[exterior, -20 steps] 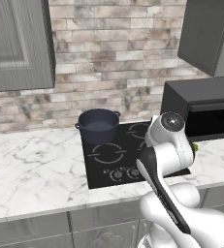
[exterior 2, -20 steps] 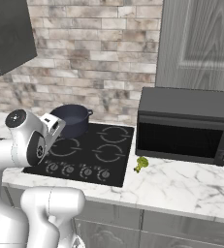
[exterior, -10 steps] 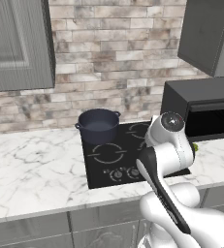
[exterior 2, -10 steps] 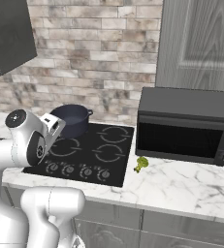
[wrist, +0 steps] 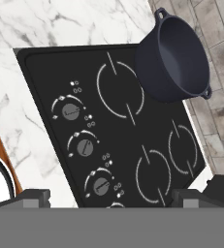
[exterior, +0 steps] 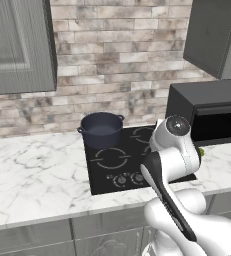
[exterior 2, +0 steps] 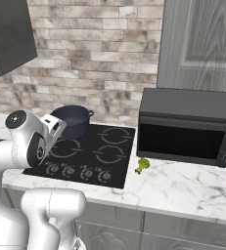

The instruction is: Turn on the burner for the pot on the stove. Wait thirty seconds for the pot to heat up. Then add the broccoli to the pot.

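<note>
Pot (exterior: 102,129) sits on the back left ring of the stove (exterior 2: 102,168), empty as far as the hand view shows: dark navy inside, nothing green in it. Its two small handles point roughly along the back row of rings.

Broccoli (exterior 2: 143,165) lies on the marble tabletop (exterior 2: 183,188) just off the stove's right edge, in front of the microwave (exterior 2: 185,126), well apart from the pot. In the left base view only a green sliver of it peeks out past the arm.

Gripper (wrist: 109,202) hangs above the front of the stove, camera looking down and across the glass. Jaws spread wide, nothing between them; the two dark tips stand at the bottom corners of the hand view.

Key relation: the row of knobs (wrist: 85,147) runs along the stove's front edge, closer to the jaws than the pot, which lies beyond on the far side of the near ring. The knob row is slanted in the hand view, so the hand is not squared to it.

Judgement: first step done. Next is to keep still until the wait is over, then go for the broccoli; which knob governs the back left ring cannot be read from the small dot marks.
</note>
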Tool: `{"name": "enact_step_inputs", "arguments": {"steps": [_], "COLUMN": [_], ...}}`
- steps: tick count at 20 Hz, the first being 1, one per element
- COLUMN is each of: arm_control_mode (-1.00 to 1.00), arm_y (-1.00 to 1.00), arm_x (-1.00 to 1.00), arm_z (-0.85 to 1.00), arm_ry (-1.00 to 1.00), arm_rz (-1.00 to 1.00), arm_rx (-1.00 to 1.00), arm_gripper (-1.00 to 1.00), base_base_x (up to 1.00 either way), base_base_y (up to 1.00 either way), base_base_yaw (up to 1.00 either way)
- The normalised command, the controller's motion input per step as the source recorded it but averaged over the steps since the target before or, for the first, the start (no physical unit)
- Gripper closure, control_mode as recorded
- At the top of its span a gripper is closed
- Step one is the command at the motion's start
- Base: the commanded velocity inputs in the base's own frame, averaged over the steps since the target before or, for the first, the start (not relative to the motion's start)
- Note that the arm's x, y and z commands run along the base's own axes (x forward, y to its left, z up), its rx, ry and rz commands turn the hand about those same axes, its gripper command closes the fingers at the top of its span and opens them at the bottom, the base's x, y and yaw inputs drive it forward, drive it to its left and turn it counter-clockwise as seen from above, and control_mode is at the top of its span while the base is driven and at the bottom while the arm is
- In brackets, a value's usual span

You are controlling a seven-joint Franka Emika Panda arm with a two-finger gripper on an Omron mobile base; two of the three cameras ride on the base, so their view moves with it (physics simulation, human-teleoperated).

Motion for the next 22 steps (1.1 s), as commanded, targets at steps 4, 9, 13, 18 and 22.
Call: {"name": "enact_step_inputs", "arguments": {"steps": [4, 9, 13, 18, 22], "arm_control_mode": [-1.0, -1.0, -1.0, -1.0, -1.0], "arm_y": [0.0, 0.0, 0.0, 0.0, 0.0], "arm_x": [0.0, 0.0, 0.0, 0.0, 0.0], "arm_z": [0.0, 0.0, 0.0, 0.0, 0.0], "arm_ry": [0.0, 0.0, 0.0, 0.0, 0.0], "arm_rz": [0.0, 0.0, 0.0, 0.0, 0.0], "arm_rx": [0.0, 0.0, 0.0, 0.0, 0.0], "arm_gripper": [-1.0, -1.0, -1.0, -1.0, -1.0], "base_base_x": [0.0, 0.0, 0.0, 0.0, 0.0], "base_base_y": [0.0, 0.0, 0.0, 0.0, 0.0], "base_base_yaw": [0.0, 0.0, 0.0, 0.0, 0.0]}}
